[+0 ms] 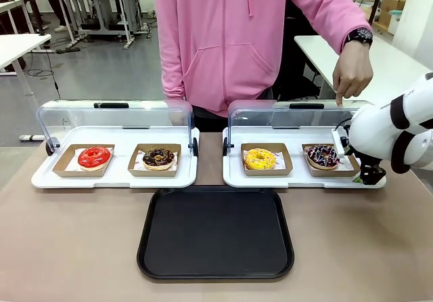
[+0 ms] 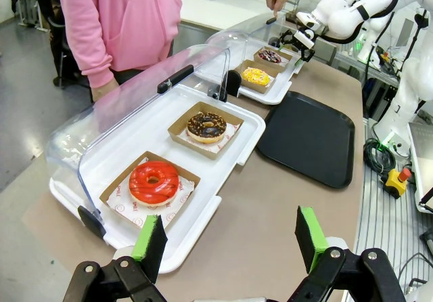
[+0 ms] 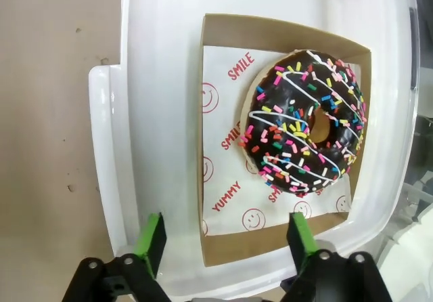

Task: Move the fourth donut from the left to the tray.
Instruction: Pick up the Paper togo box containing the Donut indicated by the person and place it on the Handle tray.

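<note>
Gently, close your part-open right pincer (image 3: pixel 224 233) on the five-o'clock corner of the cardboard tray (image 3: pixel 270 36), clear of the sprinkled donut (image 3: pixel 304 122).

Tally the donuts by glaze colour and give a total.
red donut: 1
chocolate donut with pale crumbs: 1
yellow donut: 1
chocolate donut with coloured sprinkles: 1
Total: 4

L pincer (image 2: pixel 233 238) wide open; R pincer (image 3: pixel 226 238) jaws apart, pointing down.

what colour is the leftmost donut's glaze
Red: the leftmost donut shows best in the left wrist view.
</note>
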`<state>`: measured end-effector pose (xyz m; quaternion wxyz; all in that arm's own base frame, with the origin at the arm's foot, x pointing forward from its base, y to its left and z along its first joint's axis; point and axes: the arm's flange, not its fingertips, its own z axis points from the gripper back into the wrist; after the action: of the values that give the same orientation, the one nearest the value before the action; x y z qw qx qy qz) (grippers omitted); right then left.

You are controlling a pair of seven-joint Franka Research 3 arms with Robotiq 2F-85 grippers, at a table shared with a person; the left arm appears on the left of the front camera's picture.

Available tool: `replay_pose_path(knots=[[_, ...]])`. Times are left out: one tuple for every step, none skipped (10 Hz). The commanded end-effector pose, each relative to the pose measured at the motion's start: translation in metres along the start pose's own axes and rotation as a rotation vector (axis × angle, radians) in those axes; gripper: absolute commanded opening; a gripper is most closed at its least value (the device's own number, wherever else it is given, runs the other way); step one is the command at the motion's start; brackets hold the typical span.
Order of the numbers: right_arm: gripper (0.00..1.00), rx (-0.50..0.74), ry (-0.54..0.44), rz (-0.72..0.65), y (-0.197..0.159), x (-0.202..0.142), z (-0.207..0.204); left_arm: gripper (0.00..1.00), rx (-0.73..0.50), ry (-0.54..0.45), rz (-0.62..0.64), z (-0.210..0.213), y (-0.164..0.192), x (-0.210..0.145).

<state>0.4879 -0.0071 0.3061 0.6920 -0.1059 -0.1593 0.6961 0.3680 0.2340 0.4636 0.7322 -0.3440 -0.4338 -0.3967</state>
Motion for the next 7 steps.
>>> replay_pose_path(knots=[[0.41,0.012,-0.033,0.021,-0.0053,-0.0045,-0.0036,1.0,-0.005,-0.021,-0.023,0.0015,0.0006,0.0008],[0.0,0.022,-0.04,0.025,-0.006,-0.0045,-0.0033,1.0,-0.005,-0.021,-0.023,0.0015,0.0006,0.0008],[0.0,0.029,-0.043,0.032,-0.0069,-0.0053,-0.0015,1.0,-0.005,-0.021,-0.023,0.0015,0.0006,0.0008],[0.0,0.036,-0.043,0.038,-0.007,-0.0053,0.0002,1.0,-0.005,-0.021,-0.023,0.0015,0.0006,0.0008],[0.13,0.047,-0.049,0.043,-0.0072,-0.0053,-0.0002,1.0,-0.005,-0.021,-0.023,0.0015,0.0006,0.0008],[0.04,0.056,-0.05,0.047,-0.0065,-0.0051,-0.0001,1.0,-0.005,-0.021,-0.023,0.0015,0.0006,0.0008],[0.0,0.066,-0.047,0.05,-0.007,-0.0058,0.0002,1.0,-0.005,-0.021,-0.023,0.0015,0.0006,0.0008]])
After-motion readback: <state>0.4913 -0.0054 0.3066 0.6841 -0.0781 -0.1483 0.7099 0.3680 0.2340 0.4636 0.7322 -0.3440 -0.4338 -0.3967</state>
